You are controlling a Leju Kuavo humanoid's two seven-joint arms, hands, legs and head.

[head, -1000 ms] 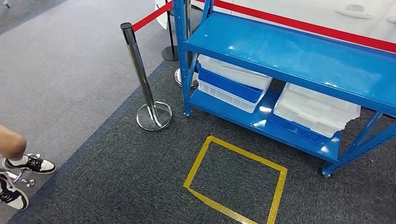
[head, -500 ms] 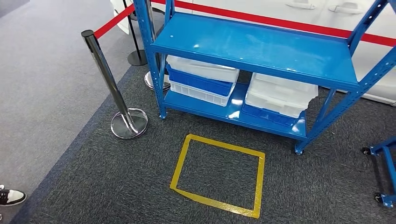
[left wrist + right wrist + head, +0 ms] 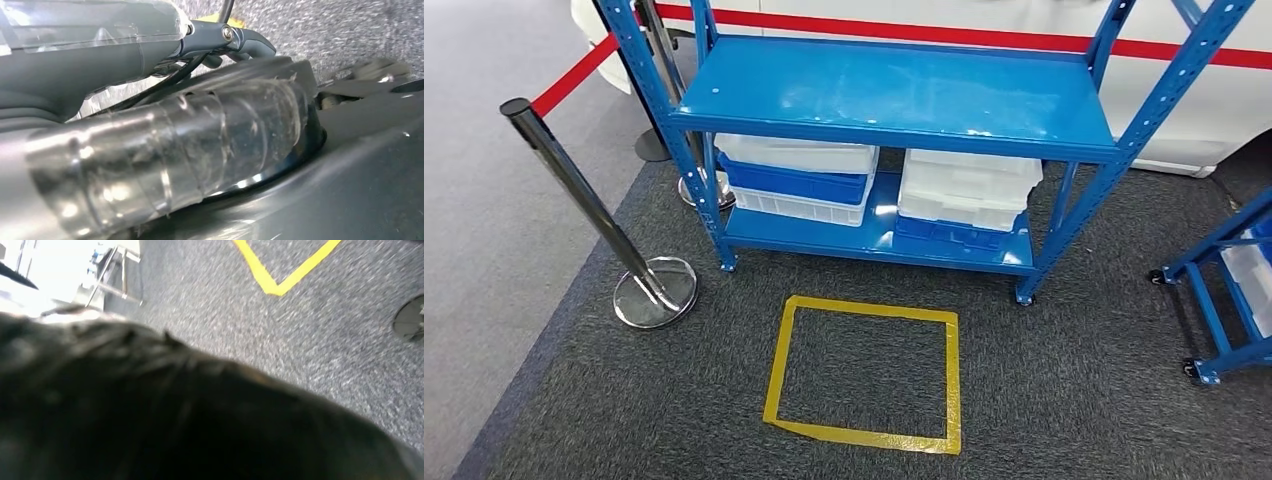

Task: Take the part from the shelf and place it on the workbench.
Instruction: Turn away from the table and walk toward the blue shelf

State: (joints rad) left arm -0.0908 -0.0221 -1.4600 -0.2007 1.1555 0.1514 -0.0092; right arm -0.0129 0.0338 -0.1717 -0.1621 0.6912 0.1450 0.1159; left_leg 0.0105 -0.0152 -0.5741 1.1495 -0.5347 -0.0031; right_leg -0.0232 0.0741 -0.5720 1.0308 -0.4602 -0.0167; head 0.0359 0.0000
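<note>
Facing a blue shelf [image 3: 894, 85] on dark carpet, seen from the head view. On its lower board, toward the left edge, a stack of white and blue bins [image 3: 796, 178]; toward the right edge, just beside it, a second stack of white bins over a blue one [image 3: 969, 190]. Cannot tell where the part lies: too little visible inside the bins.

On the floor before the shelf's front edge, a yellow tape rectangle [image 3: 869, 309]. Off the shelf's left corner, a chrome stanchion [image 3: 584, 205] carrying a red belt [image 3: 574, 72]. Well to the right, a blue wheeled frame [image 3: 1214, 300].

Left robot hand [image 3: 165, 150] close to the lens, wrapped in clear tape; cannot tell whether released or clenched. Right robot hand [image 3: 150, 415] a dark blur over the carpet; cannot tell its state either.
</note>
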